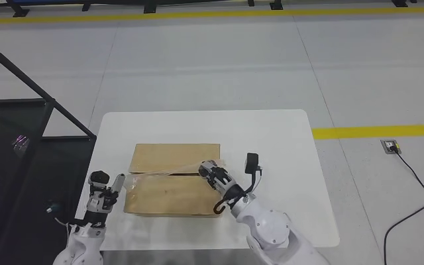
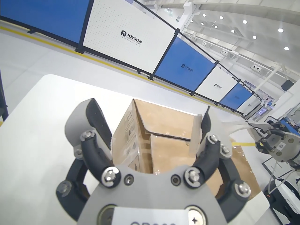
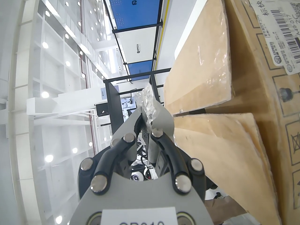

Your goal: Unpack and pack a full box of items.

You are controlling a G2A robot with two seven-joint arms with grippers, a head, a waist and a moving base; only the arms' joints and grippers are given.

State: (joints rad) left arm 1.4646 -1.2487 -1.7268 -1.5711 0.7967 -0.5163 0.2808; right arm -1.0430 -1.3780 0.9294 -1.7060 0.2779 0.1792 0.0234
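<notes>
The right gripper (image 3: 143, 118), pressed together, pinches a crumpled strip of clear tape (image 3: 147, 99), likely peeling it off the seam of the cardboard box (image 3: 206, 54) just beside it. At the box's left end, the left gripper (image 2: 150, 112) hangs spread wide, box directly ahead, perhaps to steady it.

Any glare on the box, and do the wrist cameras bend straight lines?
Right wrist view: ceiling lights glint off the clear tape in the right gripper and off the cardboard box flaps. Left wrist view: partition panels bow, fisheye. Top view: white table evenly lit.
</notes>
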